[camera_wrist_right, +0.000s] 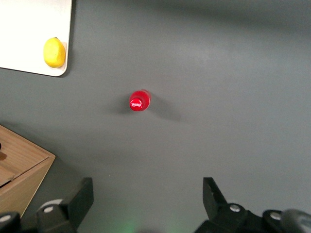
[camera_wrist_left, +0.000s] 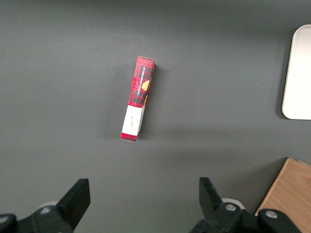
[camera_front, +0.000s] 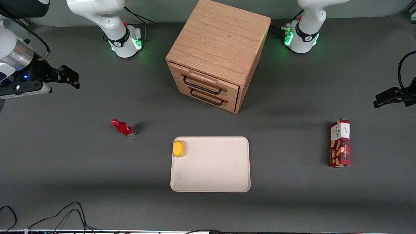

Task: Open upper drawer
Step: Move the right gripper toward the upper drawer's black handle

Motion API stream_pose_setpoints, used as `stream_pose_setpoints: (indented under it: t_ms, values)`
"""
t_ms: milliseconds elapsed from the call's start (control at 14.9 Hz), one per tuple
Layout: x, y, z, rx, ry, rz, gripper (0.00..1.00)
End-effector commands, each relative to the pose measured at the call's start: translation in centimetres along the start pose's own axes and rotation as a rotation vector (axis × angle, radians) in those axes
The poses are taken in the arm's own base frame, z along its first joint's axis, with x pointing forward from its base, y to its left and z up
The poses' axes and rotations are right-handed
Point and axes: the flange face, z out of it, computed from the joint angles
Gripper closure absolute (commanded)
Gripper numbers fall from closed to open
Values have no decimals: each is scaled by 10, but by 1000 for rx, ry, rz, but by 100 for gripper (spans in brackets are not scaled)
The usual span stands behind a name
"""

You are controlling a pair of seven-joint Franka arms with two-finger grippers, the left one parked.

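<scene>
The gripper (camera_front: 73,79), toward the working arm's end from the cabinet (camera_front: 217,48), has its arm cut off by the front view's edge. The wrist view shows the cabinet's corner.

The front view looks down steeply from high above the near edge of the dark surface (camera_front: 65,182), facing both arm bases and taking in the whole scene, the cabinet (camera_front: 221,48) at the middle.

The right wrist view hangs high at the working arm's end and looks straight down past the gripper (camera_wrist_right: 146,204), whose fingers (camera_wrist_right: 214,194) stand wide apart. It shares with the front view the red bottle (camera_wrist_right: 139,101), the lemon (camera_wrist_right: 54,52), a corner of the tray (camera_wrist_right: 29,29) and a cabinet corner.

The left wrist view likewise looks straight down, at the parked arm's end, sharing the red box (camera_wrist_left: 138,98), the tray's edge and a cabinet corner.
</scene>
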Motion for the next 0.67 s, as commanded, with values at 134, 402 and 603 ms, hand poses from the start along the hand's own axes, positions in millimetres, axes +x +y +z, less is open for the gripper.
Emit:
stream_pose_setpoints:
  t_ms: [134, 402, 603]
  values:
    - [0, -5, -4, 0, -12, 15, 0]
    - [25, -28, -10, -2, 6, -24, 0]
    - [52, -59, -19, -1, 23, -14, 0]
